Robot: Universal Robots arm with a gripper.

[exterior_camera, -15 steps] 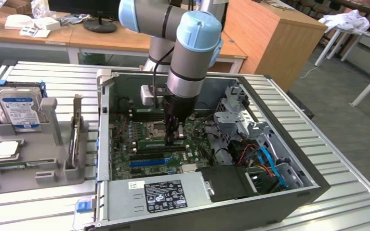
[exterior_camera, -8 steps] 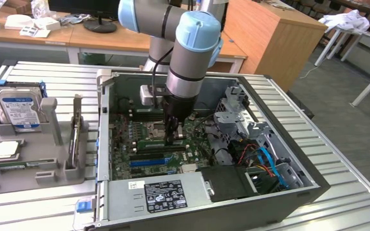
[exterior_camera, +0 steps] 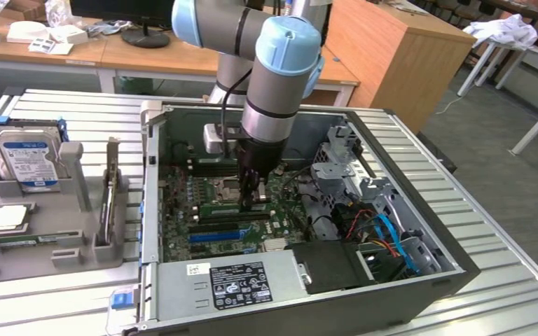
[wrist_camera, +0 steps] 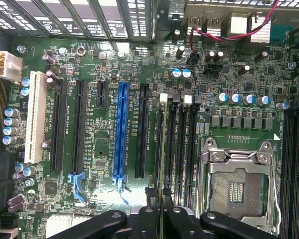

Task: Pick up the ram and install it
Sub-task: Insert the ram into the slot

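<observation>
While the hard drive (exterior_camera: 26, 157) stands in its grey holder (exterior_camera: 75, 171) at the exterior view's left, well apart from the work, the gripper (exterior_camera: 255, 201) is down inside the PC case (exterior_camera: 419, 283), over the motherboard (wrist_camera: 97, 149). In the wrist view the gripper is clamped on the ram (wrist_camera: 162, 149) — a thin green stick seen edge-on, lined up w/ the memory slots (wrist_camera: 182, 144), between the blue slot (wrist_camera: 121, 134) and the CPU socket (wrist_camera: 239, 189). Seated or not, can't tell. Handling, as I judge it: light, stiff, but thin & fragile — best held approx mid-length by the flat faces, clear of the contact edge.
</observation>
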